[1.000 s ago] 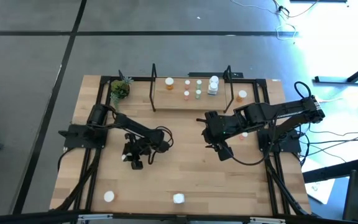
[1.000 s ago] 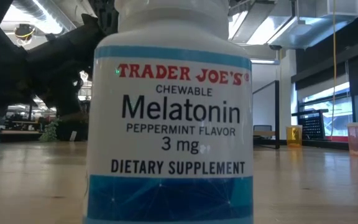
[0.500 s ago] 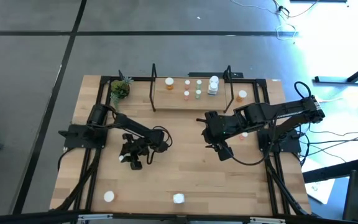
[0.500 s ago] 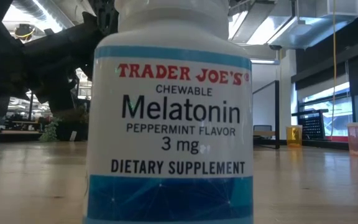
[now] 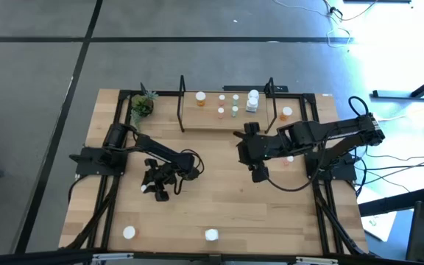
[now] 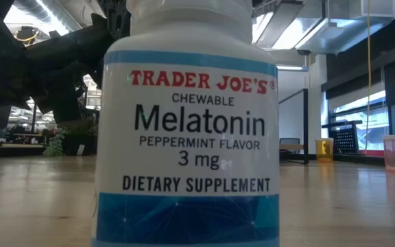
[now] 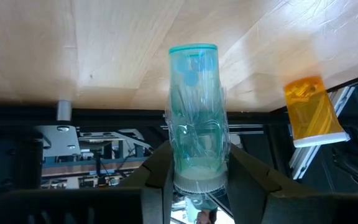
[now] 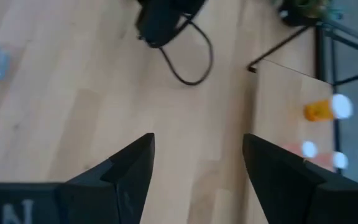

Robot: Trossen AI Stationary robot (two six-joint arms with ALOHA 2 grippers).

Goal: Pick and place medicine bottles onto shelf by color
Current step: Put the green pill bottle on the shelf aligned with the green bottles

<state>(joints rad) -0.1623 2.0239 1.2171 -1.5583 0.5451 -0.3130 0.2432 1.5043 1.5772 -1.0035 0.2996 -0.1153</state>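
My left gripper [image 7: 197, 177] is clamped on a pale green bottle [image 7: 194, 112], one finger [image 7: 157, 174] pressed against each side just above its white cap, and the clear body sticks out ahead over bare wood. Beyond it in the left wrist view, an orange bottle [image 7: 312, 112] stands at the table's edge. From above, that left gripper [image 5: 158, 190] sits low over the left half of the table [image 5: 219, 199], well short of the shelf [image 5: 227, 118].

My right gripper [image 8: 197, 168] is spread wide with nothing between the fingers, only plain tabletop. Ahead of it in the right wrist view I see a loop of black cable [image 8: 188, 59] and an orange bottle [image 8: 325, 110] standing on the shelf board. From above, the right gripper [image 5: 256, 171] hangs just in front of the shelf's right end.

On the shelf stands a row of small bottles: an orange one [image 5: 221, 112], a greenish one [image 5: 235, 111] and a larger white one [image 5: 252, 99]. Another bottle [image 5: 286, 112] stands just beyond the right frame. Two white caps, [image 5: 129, 232] and [image 5: 211, 235], wait near the table's front edge. A potted plant [image 5: 143, 104] sits at the back left corner.

Down at table level, a big melatonin bottle [image 6: 187, 137] fills the low view.
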